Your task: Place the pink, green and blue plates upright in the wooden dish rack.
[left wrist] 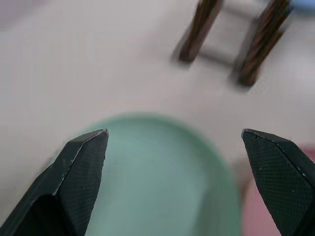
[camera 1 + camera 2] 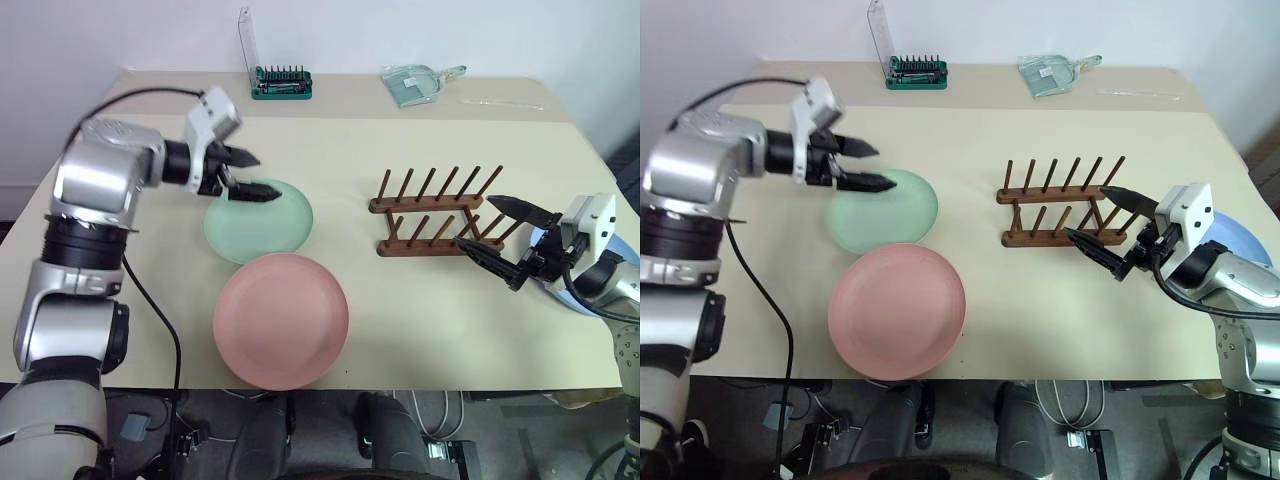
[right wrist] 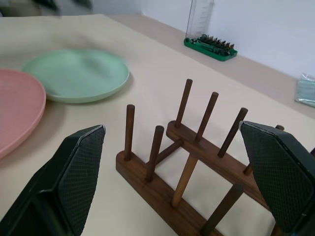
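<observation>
The wooden dish rack (image 2: 432,214) stands empty on the table (image 2: 420,320), right of centre, pegs upright, with bare tabletop in front of it and behind. The green plate (image 2: 262,222) lies flat left of centre; the pink plate (image 2: 281,319) lies flat just in front of it, their rims nearly meeting, the pink rim close to the table's near edge. The blue plate (image 2: 556,285) sits at the right edge, largely hidden by the right arm. The left gripper (image 2: 243,173) hangs above the green plate's far-left rim, fingers spread wide, holding nothing. The right gripper (image 2: 494,233) — fingers likewise spread, empty — points level at the rack's right end, close beside it. A green bit holder (image 2: 281,83) stands at the far edge.
</observation>
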Robot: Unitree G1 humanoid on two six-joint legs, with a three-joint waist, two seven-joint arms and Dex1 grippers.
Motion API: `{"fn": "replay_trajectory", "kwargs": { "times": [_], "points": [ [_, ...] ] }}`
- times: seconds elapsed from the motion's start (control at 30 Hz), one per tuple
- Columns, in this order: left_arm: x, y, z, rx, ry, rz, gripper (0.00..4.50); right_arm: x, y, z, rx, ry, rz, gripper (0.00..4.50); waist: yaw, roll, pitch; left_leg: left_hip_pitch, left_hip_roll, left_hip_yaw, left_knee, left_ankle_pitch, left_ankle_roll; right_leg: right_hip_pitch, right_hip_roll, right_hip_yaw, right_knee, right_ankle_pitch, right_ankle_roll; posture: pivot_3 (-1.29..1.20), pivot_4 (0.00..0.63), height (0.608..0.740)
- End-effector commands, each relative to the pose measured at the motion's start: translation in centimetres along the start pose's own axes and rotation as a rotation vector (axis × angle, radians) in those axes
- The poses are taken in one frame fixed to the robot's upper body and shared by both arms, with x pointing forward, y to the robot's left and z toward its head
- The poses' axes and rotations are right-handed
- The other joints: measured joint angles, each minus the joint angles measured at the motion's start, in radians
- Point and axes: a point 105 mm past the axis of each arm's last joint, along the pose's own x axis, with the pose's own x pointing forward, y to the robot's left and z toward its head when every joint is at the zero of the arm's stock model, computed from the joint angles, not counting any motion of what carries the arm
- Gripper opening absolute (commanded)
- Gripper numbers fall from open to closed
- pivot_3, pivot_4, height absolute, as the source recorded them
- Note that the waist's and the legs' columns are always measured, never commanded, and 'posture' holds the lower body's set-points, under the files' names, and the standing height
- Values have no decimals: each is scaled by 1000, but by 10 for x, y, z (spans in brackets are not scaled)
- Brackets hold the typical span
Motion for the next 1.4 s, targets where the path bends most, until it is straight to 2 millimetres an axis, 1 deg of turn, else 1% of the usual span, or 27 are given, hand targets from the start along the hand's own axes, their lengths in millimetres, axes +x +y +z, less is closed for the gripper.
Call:
{"fn": "replay_trajectory", "kwargs": {
  "times": [0.03, 0.13, 0.2, 0.27, 0.33, 0.37, 0.43, 0.47, 0.5, 0.53, 0.6, 0.63, 0.67, 0.73, 0.8, 0.83, 0.9, 0.93, 1.0, 1.07, 1.1, 1.13, 1.17, 1.2, 1.27, 1.33, 1.4],
  "points": [
    [-28, -3, 27, -9, -116, -52, 4463, -3, -2, 9, -33, -19, -1, 4500, -4, 0, 0, 1, 0, 0, 0, 0, 0, 0, 0, 0, 0, 0, 0, 0, 150, 724],
    [-27, -11, 48, -47, -216, -130, 4463, -4, -2, 8, -32, -17, -3, 4500, 2, 0, 0, 1, 0, 0, 0, 0, 0, 0, 0, 0, 1, 0, 0, 0, 150, 724],
    [-17, -14, 58, -47, -249, -153, 4463, -4, -2, 8, -31, -15, -2, 4500, 7, 0, 0, 0, 0, 0, 2, 0, 0, 0, 0, 0, 0, 0, 0, 0, 150, 724],
    [-6, -25, 70, -74, -303, -230, 4463, -4, -2, 7, -30, -13, -4, 4500, 8, 0, 0, -2, 0, -1, 5, -1, 1, 0, 0, 0, 1, 0, 0, 0, 150, 724],
    [0, -33, 78, -26, -324, -275, 3923, -4, -3, 8, -31, -15, -7, 4500, 4, 0, 0, -3, 0, -1, 7, -1, 2, 1, 0, 0, 1, 0, 1, 0, 150, 724],
    [-1, -33, 87, -83, -372, -301, 3647, -4, -3, 9, -31, -14, -7, 4500, 1, 0, 0, -3, 0, -1, 7, -1, 2, 1, 0, 0, 1, 0, 1, 0, 150, 724],
    [-4, -42, 99, -129, -423, -390, 2749, -6, -2, 9, -32, -10, -11, 4500, -3, 0, 0, -3, 0, -1, 7, -1, 2, 0, 0, 0, 2, 0, 1, 0, 150, 724],
    [-4, -45, 103, -168, -437, -426, 2162, -8, -3, 9, -31, -6, -15, 4500, -5, 0, 0, -2, 0, -1, 6, -1, 2, 0, 0, 0, 2, 0, 1, 0, 150, 724],
    [0, -46, 105, -183, -442, -435, 1715, -10, -2, 8, -30, 0, -16, 4500, -7, 0, 0, -2, 0, -1, 6, -1, 2, 0, 0, 0, 2, 0, 1, 0, 150, 724],
    [9, -48, 104, -210, -427, -441, 1252, -12, -1, 8, -25, 4, -17, 4500, -6, 0, 0, -2, 0, -1, 6, -1, 2, 0, 0, 0, 2, -1, 1, 0, 150, 724],
    [27, -52, 95, -190, -370, -420, 271, -14, 0, 8, -19, 7, -19, 4500, -2, 0, 0, -2, 0, -1, 6, -1, 2, 0, 0, 0, 2, -1, 1, 0, 150, 724],
    [37, -54, 94, -205, -366, -417, 55, -16, 0, 8, -8, 5, -19, 4500, 3, 0, 0, -2, 0, -1, 6, -1, 2, 0, 0, 0, 2, -1, 1, 0, 150, 724],
    [46, -60, 94, -245, -368, -444, 55, -19, -1, 9, 0, 3, -24, 4500, 6, 0, 0, -2, 0, -1, 7, -1, 2, 1, 0, 0, 2, -1, 1, 0, 150, 724],
    [62, -76, 91, -248, -344, -490, 55, -22, -3, 11, 14, 3, -29, 4500, 5, 0, 0, -3, 0, -2, 9, -1, 2, 2, 0, 0, 2, -1, 1, 0, 150, 724],
    [80, -99, 80, -241, -281, -544, 55, -24, -4, 9, 19, 17, -31, 4500, 3, 0, 0, -3, 0, -2, 9, -2, 3, 2, 0, 0, 1, 0, 1, 0, 150, 724],
    [93, -111, 68, -218, -225, -547, 55, -25, -5, 8, 22, 22, -36, 4500, 2, 0, 0, -3, 0, -1, 8, -2, 3, 2, 0, 0, 1, -1, 1, 0, 150, 724],
    [114, -129, 44, -152, -132, -534, 0, -25, -8, 7, 81, 18, -47, 3946, 1, 1, 0, -2, 0, -1, 8, -2, 3, 2, 0, 1, 1, -1, 1, 0, 150, 724],
    [126, -132, 34, -138, -101, -497, 0, -25, -9, 4, 91, 34, -50, 3619, 1, 1, 0, -2, 0, -1, 7, -2, 3, 2, 0, 1, 1, -1, 1, 0, 150, 724],
    [144, -137, 22, -129, -62, -447, 0, -26, -7, -4, 89, 87, -40, 2657, 3, 1, 0, -1, 0, -1, 8, -2, 3, 2, 0, 1, 2, -1, 1, 0, 150, 724],
    [156, -145, 10, -85, -25, -414, 0, -26, -6, -7, 87, 103, -35, 1666, 3, 1, 0, -1, 0, -1, 8, -2, 3, 2, 0, 1, 3, 0, 1, 0, 150, 724],
    [162, -144, 5, -82, -3, -385, 0, -26, -7, -9, 87, 112, -39, 1155, 3, 1, 0, -1, 0, -1, 8, -2, 3, 2, 0, 1, 2, -1, 1, 0, 150, 724],
    [166, -144, 1, -78, 8, -365, 0, -26, -7, -12, 87, 129, -43, 751, 3, 1, 0, -1, 0, -1, 8, -2, 3, 2, 0, 1, 2, -1, 1, 0, 150, 724],
    [172, -143, -3, -57, 21, -338, 0, -26, -7, -19, 72, 171, -45, 151, 3, 1, 0, -1, 0, -1, 8, -2, 3, 2, 0, 1, 2, -1, 1, 0, 150, 724],
    [177, -142, -8, -34, 34, -309, 0, -26, -7, -27, 53, 218, -46, 60, 3, 1, 0, -1, 0, -1, 8, -2, 3, 2, 0, 1, 2, -1, 1, 0, 150, 724],
    [189, -139, -16, -17, 56, -261, 0, -26, -4, -41, 33, 274, -30, 60, 5, 1, 0, -1, 0, -1, 8, -2, 3, 2, 0, 1, 2, -1, 1, 0, 150, 724],
    [201, -135, -26, 54, 86, -209, 0, -20, 1, -47, 30, 285, -15, 60, 4, 1, 0, -2, -1, -1, 9, -2, 3, 2, 0, 1, 2, -1, 1, 0, 150, 724],
    [209, -138, -36, 88, 110, -200, 0, -16, 4, -52, 9, 306, 0, 60, 3, 1, 0, -2, -1, -1, 9, -2, 3, 2, 0, 1, 1, -1, 1, 0, 150, 724]
  ]
}}
